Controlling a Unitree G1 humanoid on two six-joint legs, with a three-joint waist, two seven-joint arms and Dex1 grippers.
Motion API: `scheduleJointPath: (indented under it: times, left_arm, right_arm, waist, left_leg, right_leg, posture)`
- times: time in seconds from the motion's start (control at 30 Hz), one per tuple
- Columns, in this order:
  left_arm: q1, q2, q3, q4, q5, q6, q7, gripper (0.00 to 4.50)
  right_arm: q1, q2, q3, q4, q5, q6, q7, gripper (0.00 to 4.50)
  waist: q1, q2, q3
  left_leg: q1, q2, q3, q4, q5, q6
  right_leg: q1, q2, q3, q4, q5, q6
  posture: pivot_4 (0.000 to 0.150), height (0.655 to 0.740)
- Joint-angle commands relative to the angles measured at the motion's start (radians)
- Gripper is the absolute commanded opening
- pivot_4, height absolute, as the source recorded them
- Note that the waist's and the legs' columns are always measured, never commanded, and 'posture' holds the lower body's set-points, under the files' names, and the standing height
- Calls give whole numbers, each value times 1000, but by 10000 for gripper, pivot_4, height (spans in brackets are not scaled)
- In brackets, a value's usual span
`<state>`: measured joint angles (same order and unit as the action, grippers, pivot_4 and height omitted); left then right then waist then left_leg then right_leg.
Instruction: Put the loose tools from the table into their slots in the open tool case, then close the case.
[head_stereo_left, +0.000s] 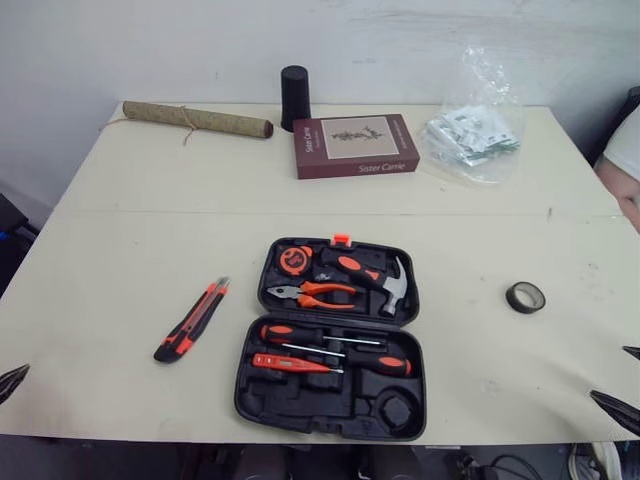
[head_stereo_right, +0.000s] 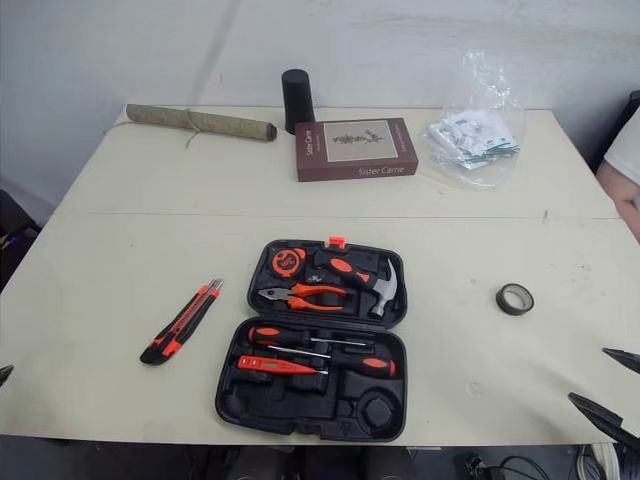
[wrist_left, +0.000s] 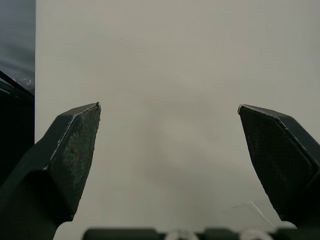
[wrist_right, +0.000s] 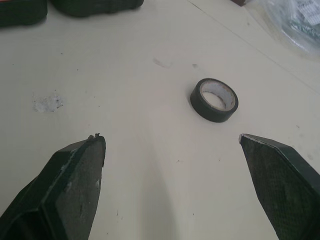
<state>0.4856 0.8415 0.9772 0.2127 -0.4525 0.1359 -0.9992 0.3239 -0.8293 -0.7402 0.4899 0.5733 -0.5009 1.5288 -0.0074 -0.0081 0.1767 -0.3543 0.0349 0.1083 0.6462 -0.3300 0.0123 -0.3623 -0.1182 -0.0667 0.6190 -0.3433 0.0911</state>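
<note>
Ahead, tape roll before spread right gripper; left gripper likewise spread; book, bag beyond tool case.

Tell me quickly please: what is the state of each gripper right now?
Left gripper: jaws open, holding nothing.
Right gripper: jaws open, holding nothing, black tape roll lying loose ahead of it.

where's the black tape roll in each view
left eye view: black tape roll on the table, right of the open tool case
right eye view: same spot, ahead-left of the right gripper
right wrist view: the roll lies flat beyond that open gripper
left wrist view: faces bare table instead
shared landmark: the tool case, its black edge also in the right wrist view
</note>
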Motion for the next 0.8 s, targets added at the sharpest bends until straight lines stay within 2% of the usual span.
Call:
scheduleJointPath:
  times: [0.03,0.2,0.37,0.47,0.6,0.8]
  left_arm:
    - [-14,-20,-21,-143,-61,65,23,44773]
    - [-17,-93,-73,-391,-167,254,119,44773]
    - [-34,-106,-175,-628,-289,496,237,44773]
    - [-94,-99,-273,-700,-276,579,333,44773]
    - [-213,-125,-465,-752,-176,659,508,44773]
    - [-277,-124,-643,-692,-32,661,583,44773]
  right_arm:
    - [-27,19,28,-47,29,-20,24,45000]
    - [-85,46,90,-149,80,30,31,45000]
    - [-23,92,173,-464,193,188,-3,45000]
    - [-12,131,221,-603,230,225,-21,45000]
    - [-19,191,322,-807,264,283,-89,45000]
    - [-34,228,416,-967,274,332,-138,45000]
  waist:
    - [1,0,0]
    - [0,2,1]
    - [-3,2,1]
    - [2,2,1]
    - [6,2,1]
    - [3,2,2]
  left_leg:
    - [0,0,0,0,0,0]
    - [-1,0,0,0,0,-1]
    - [-1,1,0,-1,3,-1]
    - [-1,1,0,-1,2,-1]
    - [0,1,-1,0,2,-2]
    - [-1,1,0,0,5,-4]
  right_leg:
    - [0,0,0,0,-2,-4]
    - [-1,0,0,1,1,1]
    - [-1,1,-1,1,0,1]
    - [0,2,-1,1,1,1]
    - [1,2,-1,2,1,2]
    - [0,3,-1,1,1,2]
  posture:
    - [1500,7400]
    - [1500,7400]
    - [1500,7400]
    - [1500,7400]
    - [1500,7400]
    - [1500,7400]
